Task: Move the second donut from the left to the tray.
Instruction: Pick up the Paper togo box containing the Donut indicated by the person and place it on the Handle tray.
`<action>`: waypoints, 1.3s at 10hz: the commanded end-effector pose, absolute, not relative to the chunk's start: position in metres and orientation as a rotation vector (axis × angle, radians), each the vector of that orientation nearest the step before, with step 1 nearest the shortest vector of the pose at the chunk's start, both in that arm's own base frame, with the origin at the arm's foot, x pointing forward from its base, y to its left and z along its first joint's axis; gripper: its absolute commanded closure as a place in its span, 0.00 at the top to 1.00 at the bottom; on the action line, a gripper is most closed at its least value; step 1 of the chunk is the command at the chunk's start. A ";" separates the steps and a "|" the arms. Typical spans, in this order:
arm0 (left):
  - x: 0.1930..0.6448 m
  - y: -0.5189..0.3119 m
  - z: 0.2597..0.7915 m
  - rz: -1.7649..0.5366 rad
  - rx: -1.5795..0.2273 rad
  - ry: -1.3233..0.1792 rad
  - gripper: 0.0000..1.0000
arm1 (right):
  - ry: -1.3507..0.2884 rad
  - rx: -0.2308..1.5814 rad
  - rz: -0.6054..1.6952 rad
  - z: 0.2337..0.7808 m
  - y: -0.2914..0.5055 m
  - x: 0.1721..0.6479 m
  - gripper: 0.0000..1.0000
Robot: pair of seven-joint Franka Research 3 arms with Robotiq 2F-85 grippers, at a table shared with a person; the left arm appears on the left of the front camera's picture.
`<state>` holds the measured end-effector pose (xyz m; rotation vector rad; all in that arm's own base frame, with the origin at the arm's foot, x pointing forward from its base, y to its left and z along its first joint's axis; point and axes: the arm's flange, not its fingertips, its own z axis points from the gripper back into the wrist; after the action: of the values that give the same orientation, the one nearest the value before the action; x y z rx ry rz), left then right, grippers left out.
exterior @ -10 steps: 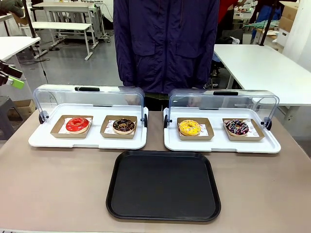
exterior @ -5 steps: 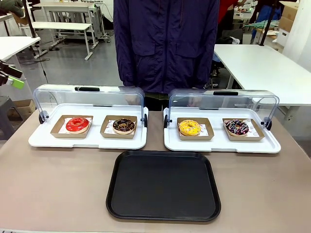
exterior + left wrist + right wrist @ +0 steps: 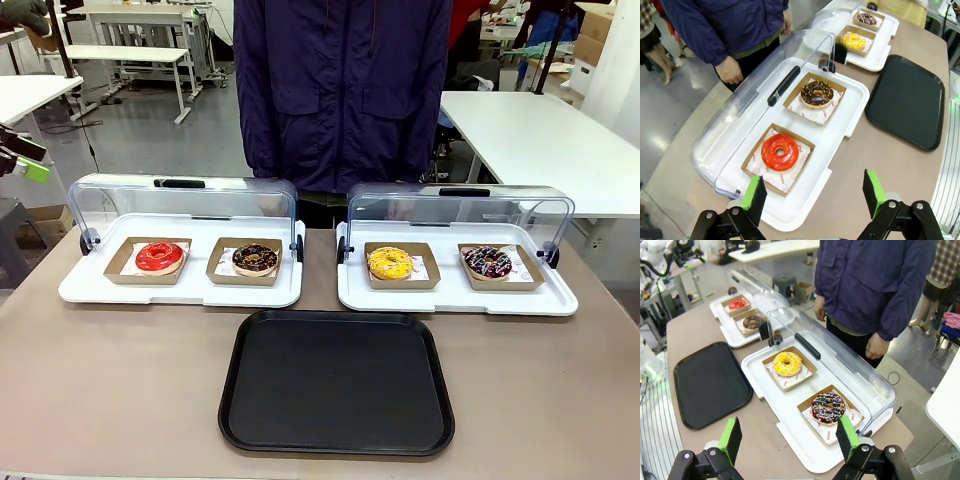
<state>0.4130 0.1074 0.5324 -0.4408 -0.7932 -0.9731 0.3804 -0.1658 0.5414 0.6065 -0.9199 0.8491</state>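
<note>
No change this past second: dark chocolate-glazed ring donut [image 3: 255, 258] untouched in its brown cardboard holder [image 3: 226, 271], flat black plastic tray [image 3: 335, 385] bare. I see left gripper [image 3: 814, 192] and right gripper [image 3: 788, 435] both agape; transfer unstarted.

The speckled donut [image 3: 255, 258] is dark chocolate brown with small light flecks. The red donut [image 3: 160, 256] is glossy red, the third donut [image 3: 389, 262] yellow, and the fourth donut [image 3: 488, 262] dark with multicoloured sprinkles. The cartons [image 3: 222, 270] are brown. The tray [image 3: 337, 440] is plain black, the lidded trays [image 3: 180, 292] white, and the bench [image 3: 110, 390] grey-brown. The left tool [image 3: 814, 195] and right tool [image 3: 790, 437] are black with green pads [image 3: 751, 194].
</note>
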 end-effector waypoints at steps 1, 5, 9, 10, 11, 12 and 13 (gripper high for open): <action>0.414 0.107 0.534 -0.978 -0.453 -0.812 1.00 | -0.933 0.599 0.872 0.541 -0.166 0.382 1.00; 0.414 0.107 0.534 -0.978 -0.453 -0.812 1.00 | -0.933 0.599 0.872 0.541 -0.166 0.382 1.00; 0.414 0.107 0.534 -0.978 -0.453 -0.812 1.00 | -0.933 0.599 0.872 0.541 -0.166 0.382 1.00; 0.414 0.107 0.534 -0.978 -0.453 -0.812 1.00 | -0.933 0.599 0.872 0.541 -0.166 0.382 1.00; 0.414 0.107 0.534 -0.978 -0.453 -0.812 1.00 | -0.933 0.599 0.872 0.541 -0.166 0.382 1.00; 0.414 0.107 0.534 -0.978 -0.453 -0.812 1.00 | -0.933 0.599 0.872 0.541 -0.166 0.382 1.00; 0.414 0.107 0.534 -0.978 -0.453 -0.812 1.00 | -0.933 0.599 0.872 0.541 -0.166 0.382 1.00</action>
<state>0.4130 0.1076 0.5323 -0.4407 -0.7932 -0.9728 0.3805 -0.1658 0.5413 0.6065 -0.9198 0.8491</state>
